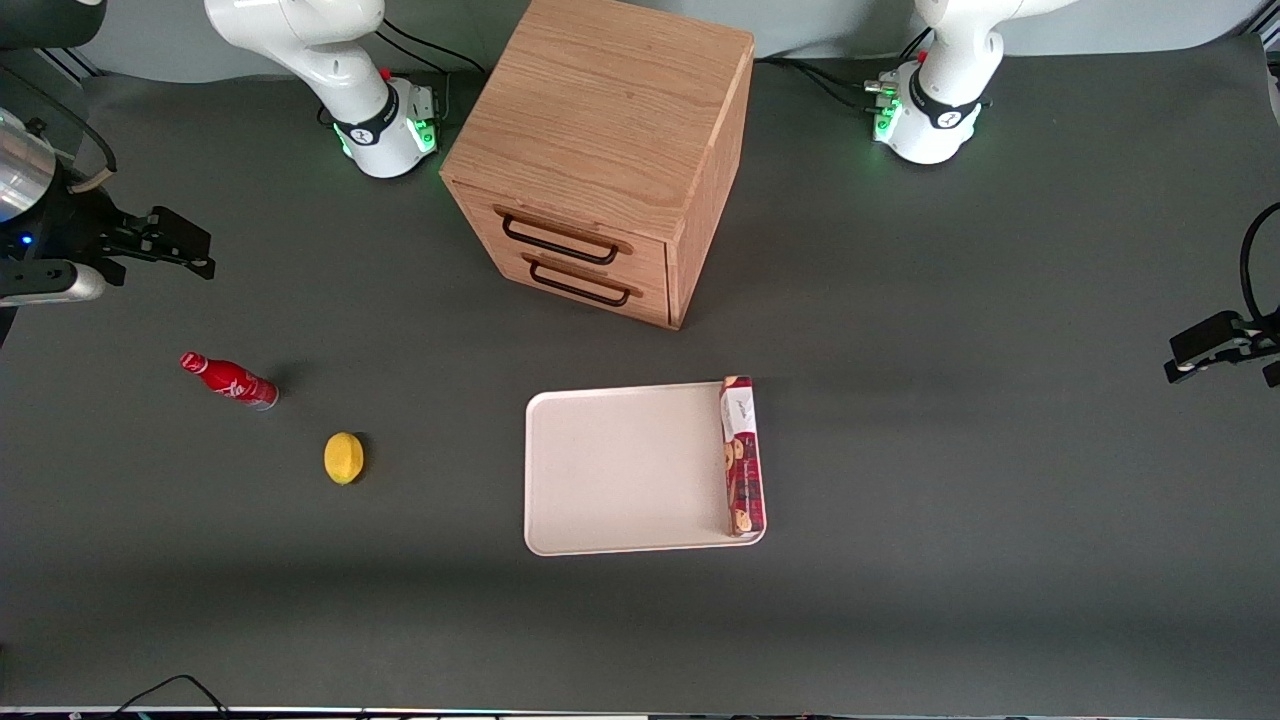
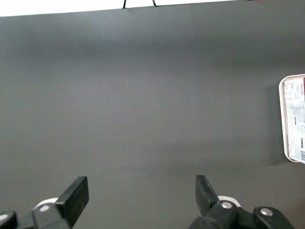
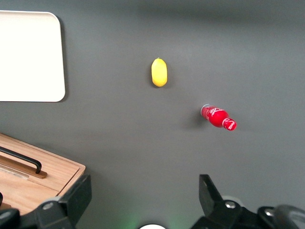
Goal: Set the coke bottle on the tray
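The coke bottle point(image 1: 229, 380) lies on its side on the dark table toward the working arm's end, cap pointing toward that end. It also shows in the right wrist view point(image 3: 218, 117). The cream-white tray point(image 1: 620, 470) lies near the middle of the table, nearer the front camera than the cabinet; two rounded corners show in the right wrist view point(image 3: 28, 57). My gripper point(image 1: 185, 250) hangs above the table, farther from the front camera than the bottle and well apart from it. In the right wrist view the gripper point(image 3: 143, 191) is open and empty.
A yellow lemon point(image 1: 344, 458) lies between bottle and tray, also in the right wrist view point(image 3: 159, 72). A long red biscuit box point(image 1: 741, 455) lies on the tray's edge toward the parked arm. A wooden drawer cabinet point(image 1: 610, 160) stands farther back.
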{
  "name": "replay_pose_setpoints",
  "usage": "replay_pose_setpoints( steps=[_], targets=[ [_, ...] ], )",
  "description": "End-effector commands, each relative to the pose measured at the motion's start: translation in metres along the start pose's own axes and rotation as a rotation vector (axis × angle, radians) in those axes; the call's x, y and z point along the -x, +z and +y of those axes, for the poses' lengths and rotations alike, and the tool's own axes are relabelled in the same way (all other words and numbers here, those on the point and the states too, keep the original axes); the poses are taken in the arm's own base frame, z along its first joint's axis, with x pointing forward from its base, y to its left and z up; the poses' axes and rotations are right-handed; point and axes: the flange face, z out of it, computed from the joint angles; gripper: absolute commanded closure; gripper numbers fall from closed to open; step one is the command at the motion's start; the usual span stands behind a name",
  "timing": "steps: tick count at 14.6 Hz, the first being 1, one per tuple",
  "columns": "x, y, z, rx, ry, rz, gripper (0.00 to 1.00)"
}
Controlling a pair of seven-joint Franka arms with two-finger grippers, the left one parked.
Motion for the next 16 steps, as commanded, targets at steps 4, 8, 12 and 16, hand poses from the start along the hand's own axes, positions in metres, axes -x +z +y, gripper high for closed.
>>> replay_pose_setpoints(
  steps=[4, 8, 12, 16],
  targets=[
    [-0.006, 0.004, 0.004, -0.009, 0.005, -0.032, 0.00],
    [-0.017, 0.037, 0.088, -0.008, -0.103, -0.084, 0.00],
    [-0.042, 0.109, 0.155, 0.019, -0.235, -0.110, 0.00],
    [-0.041, 0.223, 0.176, 0.028, -0.249, -0.065, 0.00]
  ],
)
